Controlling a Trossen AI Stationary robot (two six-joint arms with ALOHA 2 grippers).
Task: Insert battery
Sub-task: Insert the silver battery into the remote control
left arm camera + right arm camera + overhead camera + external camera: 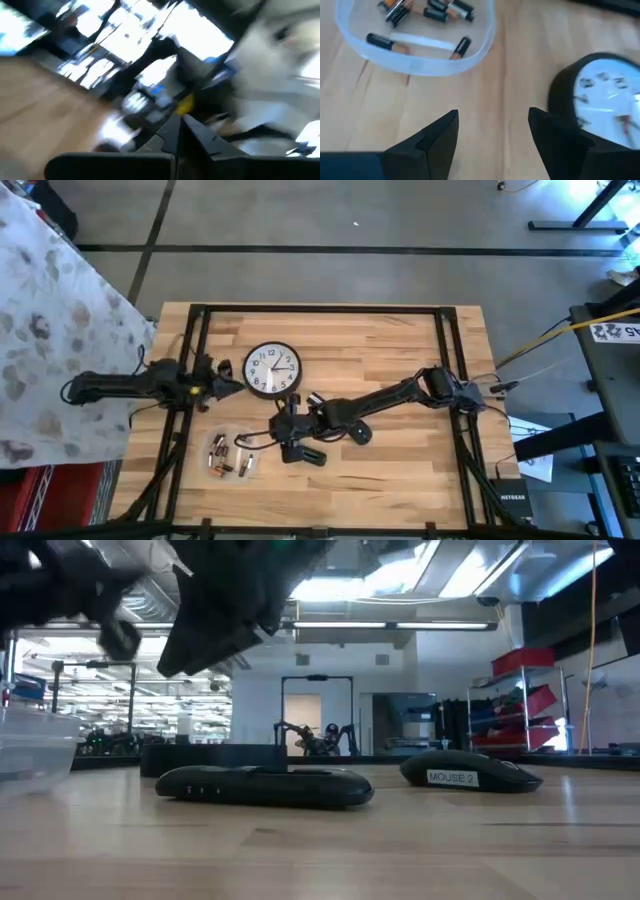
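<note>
A round black wall clock (272,370) lies face up on the wooden table, its white dial (607,100) showing. Several batteries (442,12) lie in a clear plastic tub (420,65) near the table's front left (232,452). My right gripper (492,132) hovers open over bare wood between the tub and the clock's near rim (287,415), with nothing between its fingers. My left gripper (234,383) reaches in level from the left, shut, its tips by the clock's left rim. The left wrist view is blurred. My left gripper has its shut tips (238,383) right at the clock's left rim (246,376), coming level from the table's left. Whether they touch the rim cannot be told from above, and the wrist view is too blurred to show it.
A long, thin black device and a black computer mouse lie near the right gripper: the device in front of it and the mouse labelled MOUSE 2 (470,776) (357,433) under the right arm. Bare wood lies at the far side and right of the table.
</note>
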